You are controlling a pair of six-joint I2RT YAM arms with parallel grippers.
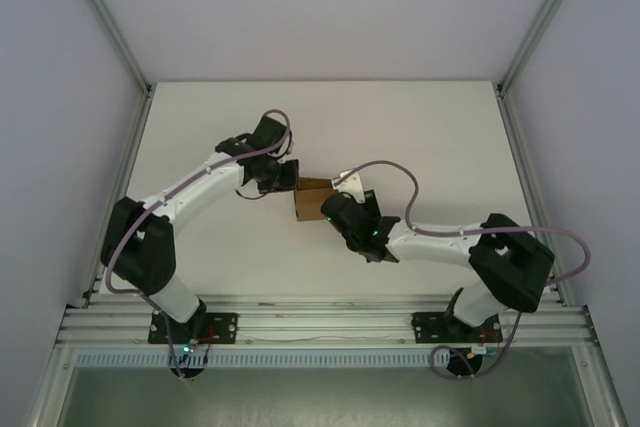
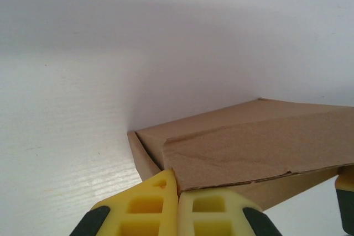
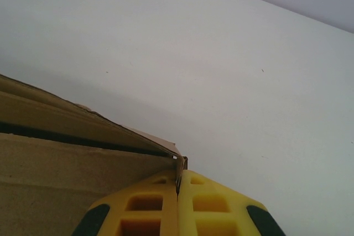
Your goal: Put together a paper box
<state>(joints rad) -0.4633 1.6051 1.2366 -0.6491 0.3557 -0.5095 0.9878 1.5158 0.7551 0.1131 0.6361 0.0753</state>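
Left gripper [image 2: 177, 193]: yellow fingers pressed together, with a thin flap edge of the paper box [image 2: 249, 142] pinched in the seam between them.
Right gripper [image 3: 177, 181]: fingers likewise together, nipping a flap corner.

The box is partly folded and sits between the two tools. It extends ahead and right of the left one, and ahead and left of the right one. Below it is the white table [image 2: 66, 109]; I cannot tell whether they touch.

Judgement:
- Light, thin board, stiff across panels but hinging easily at creases.
- Matte surface, unlikely to slip.
- One cut edge looks ragged, so a hard pull could tear it.
- Best grip is a flap edge near a fold line, not a free corner.
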